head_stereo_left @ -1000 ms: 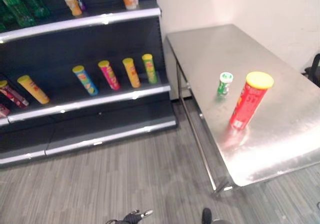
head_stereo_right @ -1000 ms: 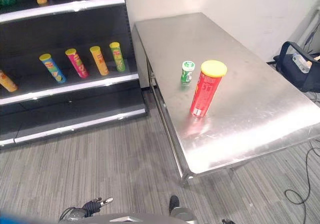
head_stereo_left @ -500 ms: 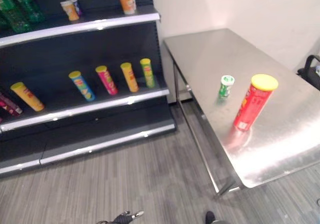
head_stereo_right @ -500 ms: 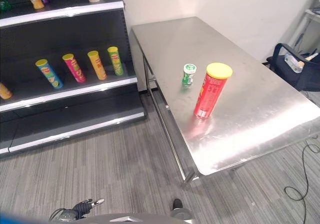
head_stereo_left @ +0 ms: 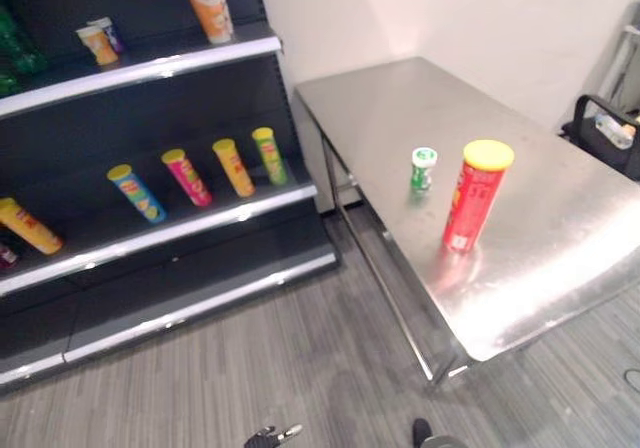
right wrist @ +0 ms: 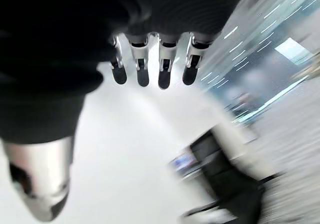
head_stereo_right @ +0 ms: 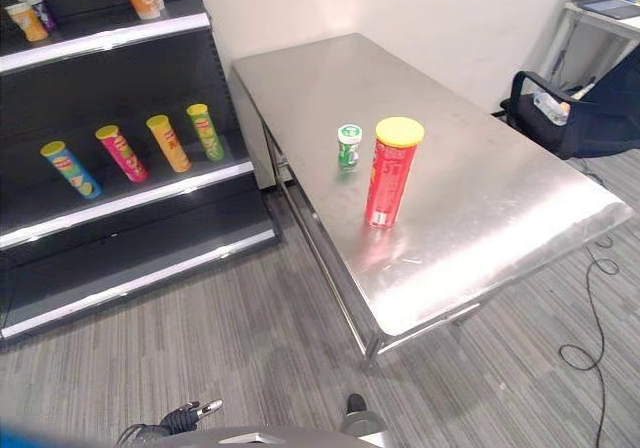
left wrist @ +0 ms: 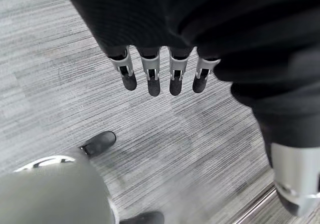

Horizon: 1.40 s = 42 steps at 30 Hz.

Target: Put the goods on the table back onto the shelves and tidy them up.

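Observation:
A tall red can with a yellow lid [head_stereo_left: 476, 196] stands upright on the steel table [head_stereo_left: 560, 258], near its front left part. Just behind it stands a small green can with a white lid [head_stereo_left: 423, 168]. The black shelves [head_stereo_left: 200, 223] are to the left of the table. My left hand [left wrist: 151, 76] hangs low over the grey floor, far from the table, fingers straight and holding nothing; it also peeks in as the left hand [head_stereo_left: 270, 435] at the lower edge. My right hand [right wrist: 164, 66] has straight fingers and nothing in it.
Several coloured tube cans [head_stereo_left: 235, 166] lean on the middle shelf. An orange can [head_stereo_left: 208, 8] and small cups [head_stereo_left: 98, 43] stand on the upper shelf. A dark chair [head_stereo_right: 570, 118] is behind the table's right end. Open grey floor [head_stereo_right: 250, 338] lies between shelves and table.
The camera has turned right, so shelves and table sit further left in the picture. Both cans stand as before on the table. My left hand stays low.

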### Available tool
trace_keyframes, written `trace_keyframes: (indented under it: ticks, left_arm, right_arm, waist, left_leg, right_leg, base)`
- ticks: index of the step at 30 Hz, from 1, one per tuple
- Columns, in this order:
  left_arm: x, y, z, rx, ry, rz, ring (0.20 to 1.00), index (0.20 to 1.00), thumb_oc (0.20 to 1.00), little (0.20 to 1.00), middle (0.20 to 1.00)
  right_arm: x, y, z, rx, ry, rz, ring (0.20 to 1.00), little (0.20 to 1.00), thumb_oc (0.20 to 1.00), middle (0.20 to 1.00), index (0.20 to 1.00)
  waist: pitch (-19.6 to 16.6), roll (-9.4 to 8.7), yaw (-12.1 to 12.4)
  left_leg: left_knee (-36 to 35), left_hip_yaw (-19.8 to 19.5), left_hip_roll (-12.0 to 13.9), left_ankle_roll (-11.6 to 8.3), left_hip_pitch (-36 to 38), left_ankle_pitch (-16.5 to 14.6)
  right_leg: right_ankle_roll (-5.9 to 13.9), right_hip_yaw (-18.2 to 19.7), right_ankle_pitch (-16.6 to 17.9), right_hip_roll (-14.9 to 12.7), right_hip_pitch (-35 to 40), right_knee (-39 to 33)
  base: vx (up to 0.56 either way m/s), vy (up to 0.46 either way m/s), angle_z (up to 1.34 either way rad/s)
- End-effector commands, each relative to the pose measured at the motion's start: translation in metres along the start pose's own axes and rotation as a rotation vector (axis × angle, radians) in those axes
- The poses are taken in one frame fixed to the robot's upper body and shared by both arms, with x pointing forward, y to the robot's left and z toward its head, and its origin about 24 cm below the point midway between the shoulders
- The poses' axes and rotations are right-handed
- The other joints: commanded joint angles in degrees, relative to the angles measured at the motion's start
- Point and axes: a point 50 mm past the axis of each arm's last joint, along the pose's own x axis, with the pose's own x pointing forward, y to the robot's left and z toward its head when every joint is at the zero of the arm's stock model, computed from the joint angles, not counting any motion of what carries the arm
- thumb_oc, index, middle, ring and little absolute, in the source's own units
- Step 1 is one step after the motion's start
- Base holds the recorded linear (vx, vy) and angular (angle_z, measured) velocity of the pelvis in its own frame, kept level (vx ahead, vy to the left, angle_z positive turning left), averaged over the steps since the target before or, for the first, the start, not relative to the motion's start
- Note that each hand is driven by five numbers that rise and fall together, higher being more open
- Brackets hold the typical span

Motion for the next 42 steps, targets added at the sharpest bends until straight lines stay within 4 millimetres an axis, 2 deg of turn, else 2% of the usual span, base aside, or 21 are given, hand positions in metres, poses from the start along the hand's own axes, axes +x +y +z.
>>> trace_keyframes:
  ticks: [1, 2, 5, 10, 17, 31, 42]
  left_arm:
    - [0.000, 0.018, 0.011, 0.054, -0.021, 0.023, 1.000, 1.000, 1.000, 1.000, 1.000]
    - [0.000, 0.018, 0.011, 0.052, -0.020, 0.023, 1.000, 1.000, 1.000, 1.000, 1.000]
    - [-0.001, 0.016, 0.002, 0.065, 0.005, 0.008, 1.000, 1.000, 1.000, 1.000, 1.000]
    - [-0.002, 0.018, -0.003, 0.064, 0.018, 0.011, 1.000, 1.000, 1.000, 1.000, 1.000]
    - [-0.002, 0.015, -0.005, 0.063, 0.013, -0.005, 1.000, 1.000, 1.000, 1.000, 1.000]
    - [-0.002, 0.009, -0.007, 0.081, 0.015, -0.027, 1.000, 1.000, 1.000, 1.000, 1.000]
    - [-0.002, 0.012, -0.004, 0.084, 0.007, -0.010, 1.000, 1.000, 1.000, 1.000, 1.000]
  right_arm:
    - [0.018, 0.003, 0.038, 0.059, -0.169, 0.097, 1.000, 1.000, 1.000, 1.000, 1.000]
    - [0.018, 0.004, 0.038, 0.060, -0.170, 0.098, 1.000, 1.000, 1.000, 1.000, 1.000]
    - [0.024, 0.022, 0.069, 0.100, -0.289, 0.227, 1.000, 1.000, 1.000, 1.000, 1.000]
    - [0.026, 0.042, 0.099, 0.090, -0.400, 0.371, 1.000, 1.000, 1.000, 1.000, 1.000]
    - [0.025, 0.055, 0.127, 0.037, -0.507, 0.540, 1.000, 1.000, 1.000, 1.000, 1.000]
    - [0.027, 0.084, 0.138, -0.114, -0.526, 0.744, 1.000, 1.000, 1.000, 1.000, 1.000]
    - [0.041, 0.107, 0.125, -0.243, -0.438, 0.785, 1.000, 1.000, 1.000, 1.000, 1.000]
  waist:
    - [-0.8, -4.26, 2.3]
    - [-0.8, -4.25, 2.2]
    - [-0.9, -4.34, 3.4]
    - [-0.8, -4.35, 4.5]
    - [-0.8, -4.30, 5.0]
    - [-0.9, -4.70, 5.6]
    - [-1.0, -5.37, 6.5]
  left_leg:
    - [1.5, 3.1, -1.4, -1.10, -2.4, 1.5]
    - [1.5, 3.1, -1.4, -1.11, -2.4, 1.5]
    - [1.4, 2.9, -1.3, -1.32, -2.1, 1.6]
    - [1.4, 2.7, -1.3, -1.48, -1.9, 1.8]
    - [1.1, 2.1, -1.4, -1.76, -2.1, 2.2]
    - [0.7, 1.5, -1.2, -2.17, -2.1, 2.6]
    - [0.7, 0.6, -1.1, -2.34, -2.2, 2.9]
  right_leg:
    - [2.49, -1.6, -8.1, 0.2, 4.8, 1.9]
    - [2.49, -1.6, -8.2, 0.2, 4.8, 1.9]
    - [2.37, -2.2, -8.3, 0.3, 5.5, 1.8]
    - [2.30, -3.1, -8.3, 0.2, 5.9, 1.7]
    - [2.27, -3.8, -8.3, 0.2, 6.0, 1.6]
    - [2.16, -4.3, -8.1, 0.2, 6.2, 1.3]
    - [1.98, -5.0, -8.3, 0.4, 6.7, 1.1]
  base:
    - [0.02, -0.020, 0.03]
    - [0.00, 0.000, 0.00]
    - [0.02, -0.027, 0.09]
    - [0.01, -0.021, 0.10]
    - [0.00, -0.004, 0.01]
    - [0.00, -0.006, 0.02]
    - [0.00, -0.005, 0.02]
